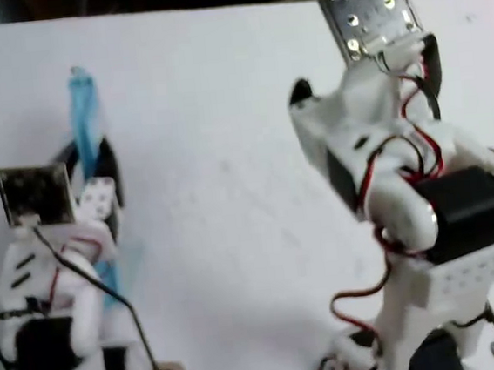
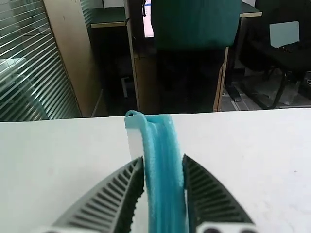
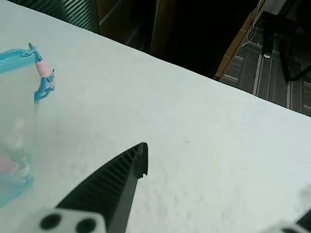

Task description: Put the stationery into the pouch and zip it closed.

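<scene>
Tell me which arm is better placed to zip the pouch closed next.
Right, likely. The left claw is shut on the blue edge of the pouch, holding it. The right claw is open and free, with the zipper tab in its wrist view.

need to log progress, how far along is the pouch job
Not done yet: pink items sit inside the pouch. In hand: the left fingers clamp its blue edge, while the right fingers stand open, apart from it. Left: the zip; I cannot tell whether it is closed.
</scene>
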